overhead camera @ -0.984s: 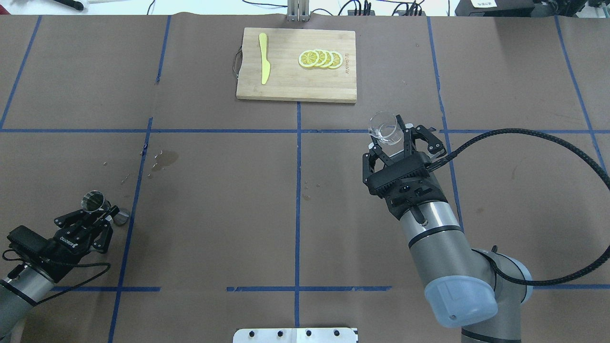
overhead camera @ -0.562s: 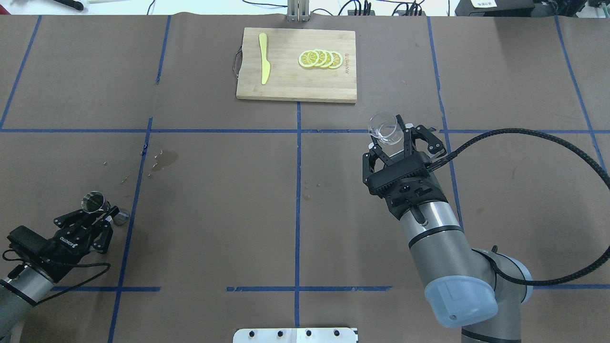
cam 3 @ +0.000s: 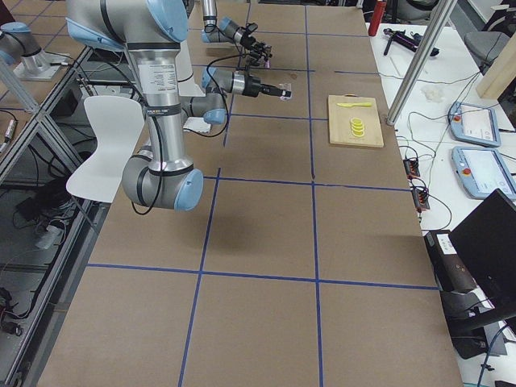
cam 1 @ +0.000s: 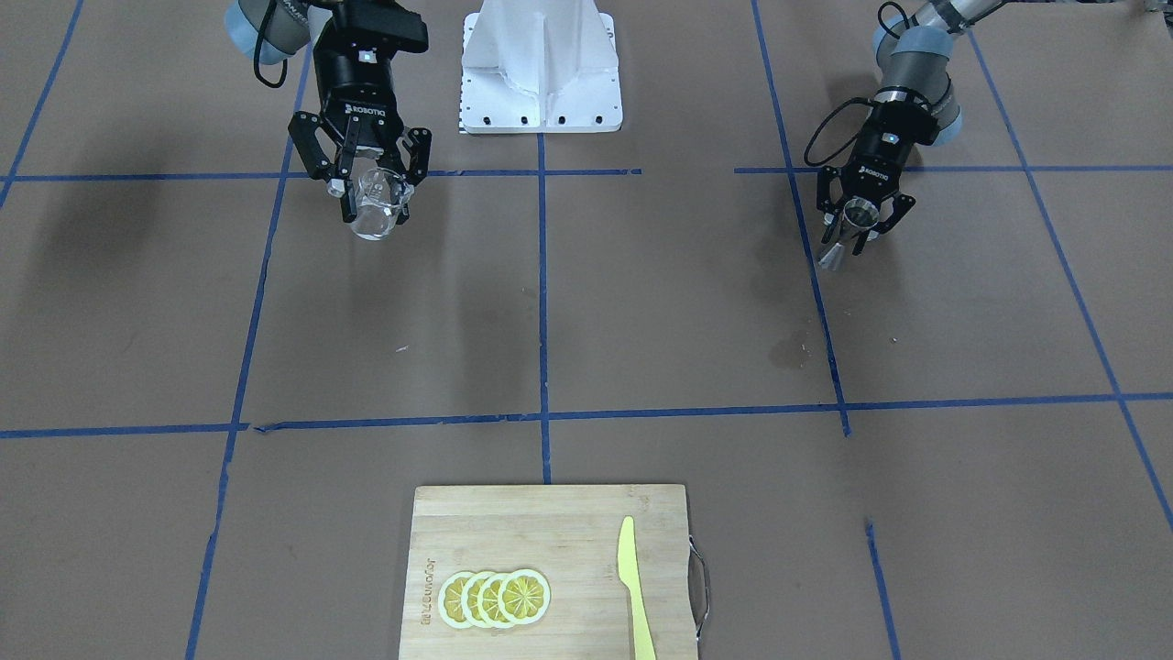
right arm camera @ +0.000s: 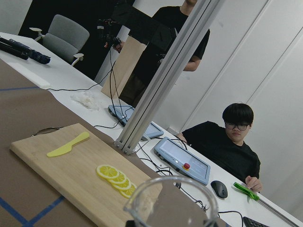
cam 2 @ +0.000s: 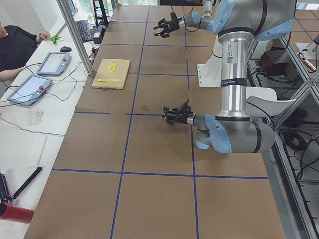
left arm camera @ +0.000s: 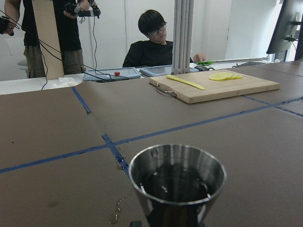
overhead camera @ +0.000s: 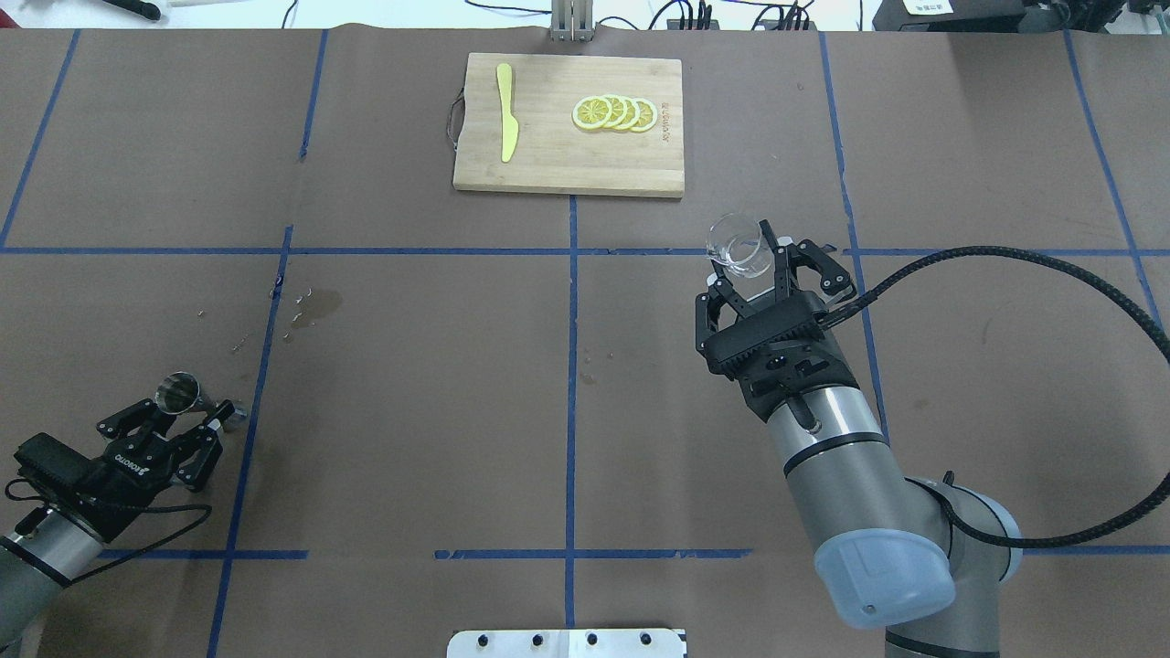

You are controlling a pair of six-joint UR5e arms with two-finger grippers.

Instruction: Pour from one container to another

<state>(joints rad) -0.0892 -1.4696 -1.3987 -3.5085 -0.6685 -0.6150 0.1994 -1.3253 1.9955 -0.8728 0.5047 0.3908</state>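
**Only cup held, well apart**

Right of centre, mid-depth: small clear transparent cup [overhead camera: 739, 245], clamped in right gripper [overhead camera: 751, 260], looks empty. Near left: small grey stainless-steel hourglass-shaped jigger [overhead camera: 180, 391], between left gripper's opening fingers, mouth up, dark liquid inside.

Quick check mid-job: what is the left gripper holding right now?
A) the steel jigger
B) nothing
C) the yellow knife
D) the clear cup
B: the left gripper has let go of the steel jigger, while the clear cup sits in the right gripper.
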